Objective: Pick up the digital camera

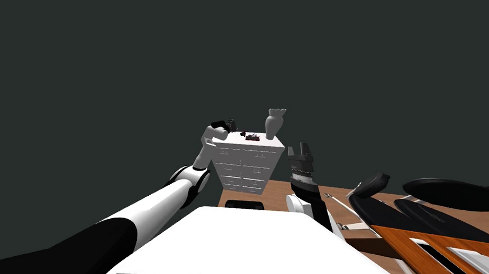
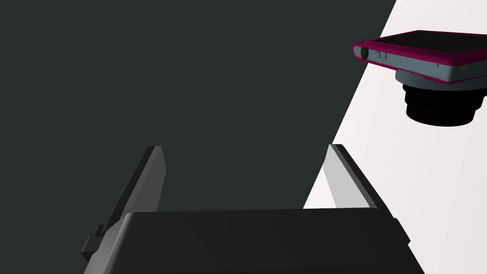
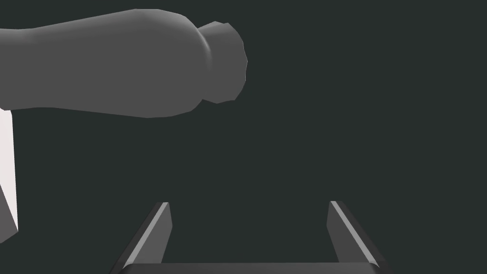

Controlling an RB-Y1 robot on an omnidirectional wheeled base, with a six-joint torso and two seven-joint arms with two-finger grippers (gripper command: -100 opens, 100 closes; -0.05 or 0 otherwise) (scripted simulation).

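Currently the approach step: left gripper [image 2: 245, 148], fingers apart and empty, hovers at the dresser [image 1: 245, 167] top's left edge. Camera [image 2: 418, 57] lies mid-top, aside of the fingers. Next, judged: shift across and straddle it. Right gripper [image 3: 249, 204] apart, idle.

My left pincer [image 2: 245, 148] gapes at the top rim of the chest of drawers [image 2: 428, 200]. Bare white surface runs from it to the digital camera [image 2: 423, 62], with nothing between. The grey vase [image 1: 274, 123] stands beyond the camera, apart from it, toward my right. My right pincer [image 3: 248, 204] is open with nothing between its fingers, and the vase lies off to one side.
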